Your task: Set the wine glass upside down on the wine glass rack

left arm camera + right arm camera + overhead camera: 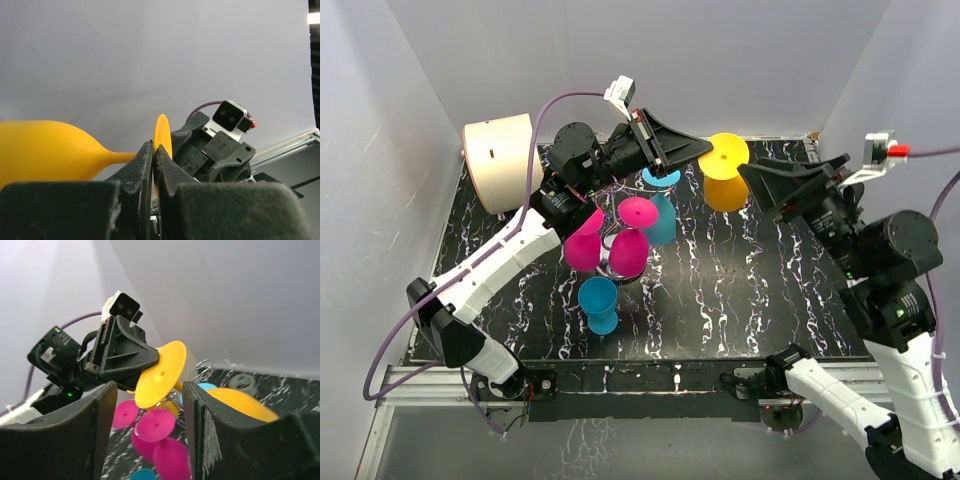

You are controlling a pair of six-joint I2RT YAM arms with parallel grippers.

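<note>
We're at the carry step: our left gripper (154, 152) pinches the foot of the yellow wine glass (725, 172), bowl-down beside the wine glass rack (615, 268), right gripper (150, 386) gaping empty, so next probably close the right gripper on the foot and let go with the left.

So the left arm (510, 250) comes up past the left side of the wine glass rack (204, 365), elbow bent, with its wrist sitting behind the rack. The left gripper (695, 150) points off to the right from there, jaws pinched tight on the rim of the yellow wine glass (725, 172) foot. The right arm (895, 300) is well off to the right of the rack, folded back on itself. The right gripper (752, 178) aims left toward the rack, its fingers (100, 430) spread wide and holding nothing.
</note>
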